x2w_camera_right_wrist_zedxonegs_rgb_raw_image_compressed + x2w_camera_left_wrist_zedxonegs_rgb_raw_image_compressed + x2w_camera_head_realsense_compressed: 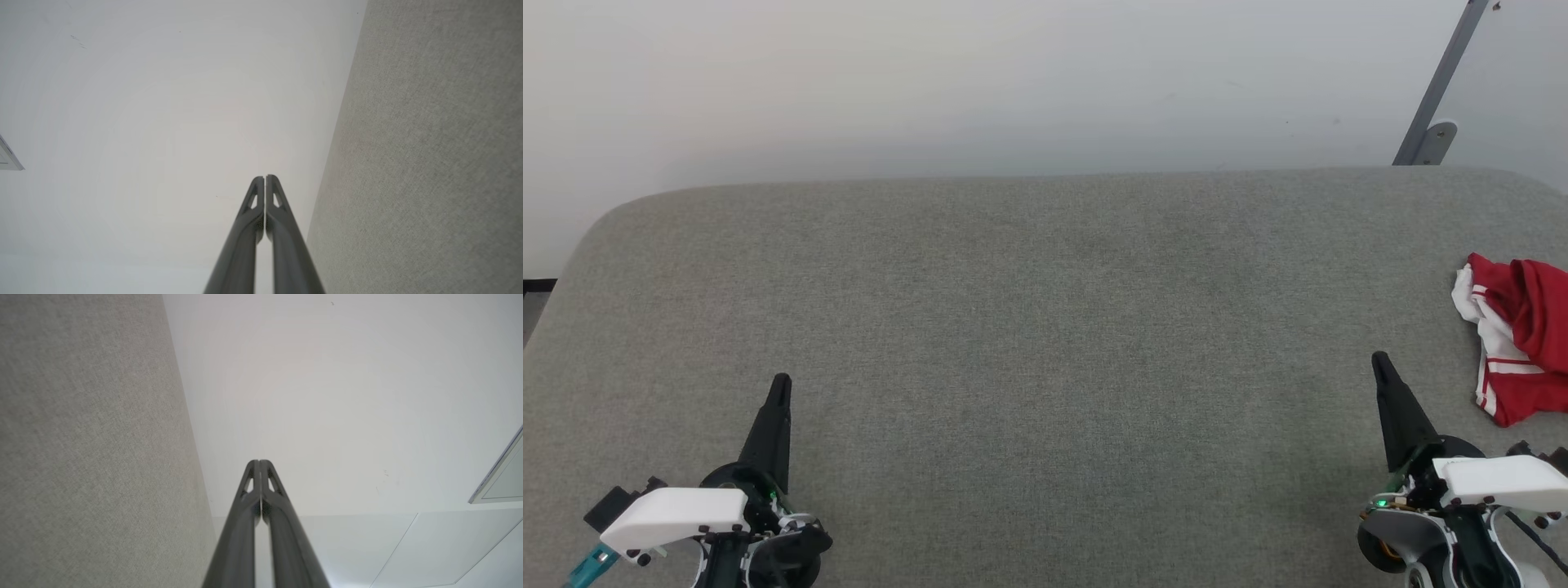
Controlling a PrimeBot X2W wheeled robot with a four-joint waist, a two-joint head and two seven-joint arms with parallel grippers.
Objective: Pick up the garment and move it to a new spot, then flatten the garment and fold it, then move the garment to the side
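The left jaws are pressed together with nothing between them. In the left wrist view their two dark fingers (241, 531) meet tip to tip. In the head view they make a single black point (768, 433) at the lower left, aimed away from the robot over the grey desk (1045, 327).

The right jaws are pressed together as well and hold nothing. Their fingers (286, 245) touch at their tips in the right wrist view. From the head they show as one dark spike (1401, 416) at the lower right, leaning slightly to the left.

Each wrist view looks past its fingertips at the pale wall (931, 82), with the desk's felt-like cloth running along one side.

The garment (1523, 335) lies crumpled in a heap on the desk at the far right edge of the head view, partly cut off by it. It is red cloth with a white part showing red stripes. It sits near the right jaws, just beyond and to the right of their tip, not touching them, and well apart from the left jaws.

A grey metal strut (1437, 90) leans against the wall behind the desk's right corner.
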